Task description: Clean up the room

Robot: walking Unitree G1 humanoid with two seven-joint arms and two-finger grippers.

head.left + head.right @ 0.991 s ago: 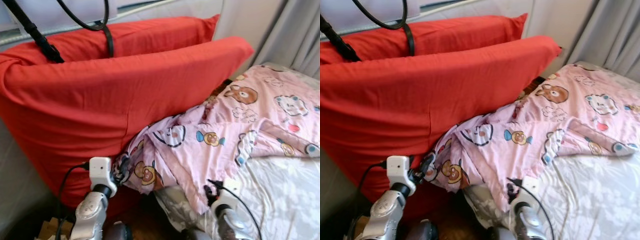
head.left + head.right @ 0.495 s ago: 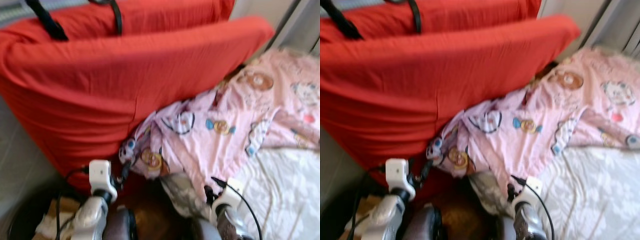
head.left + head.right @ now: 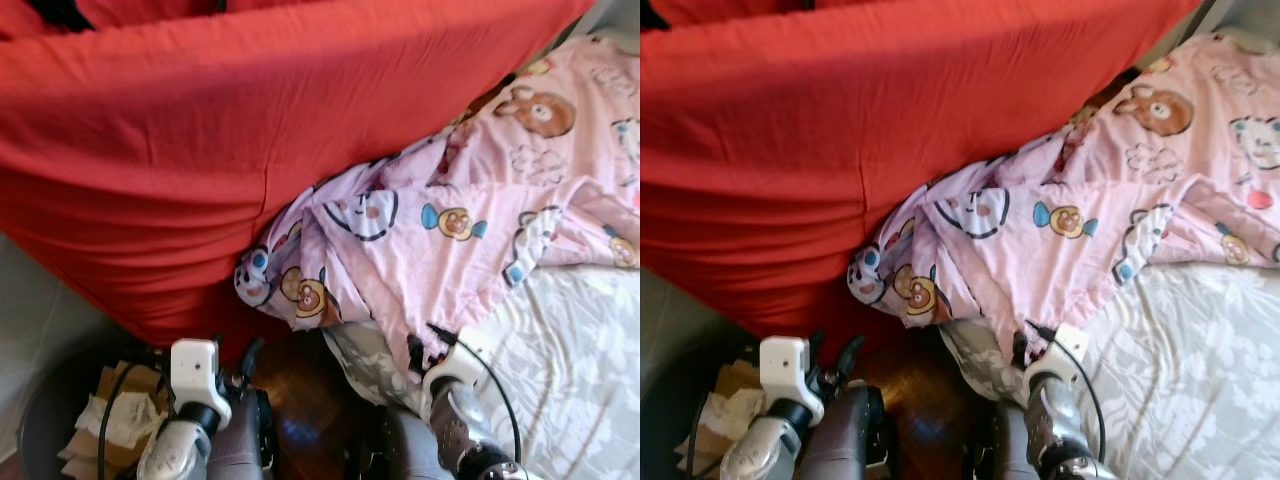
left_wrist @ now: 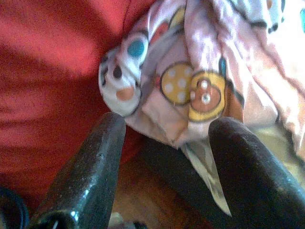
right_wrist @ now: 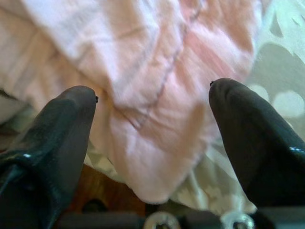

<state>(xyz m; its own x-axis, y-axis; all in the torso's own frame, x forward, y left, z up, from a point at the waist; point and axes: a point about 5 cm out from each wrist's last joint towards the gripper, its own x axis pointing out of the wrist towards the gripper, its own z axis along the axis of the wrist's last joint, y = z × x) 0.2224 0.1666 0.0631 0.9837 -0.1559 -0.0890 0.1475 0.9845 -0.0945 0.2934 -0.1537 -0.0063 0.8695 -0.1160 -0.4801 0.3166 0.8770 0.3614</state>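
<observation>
Both spread, empty tools [image 4: 164, 129] [image 5: 152, 93] now lower, facing pink blanket [image 3: 440, 230] beside red cushion [image 3: 250, 130].

Most of the upper half is taken up by a big red pillow [image 3: 200, 150], stood on edge, with a pale grey surface [image 3: 25, 290] seen beside it on the left. A grey-white floral sheet [image 3: 580, 350] is spread out on the right. A strip of dark wooden floor [image 3: 300, 390] can be made out below the pillow. A dark bin [image 3: 30, 430] is parked in the lower left corner, stuffed with crumpled paper [image 3: 115, 420].
</observation>
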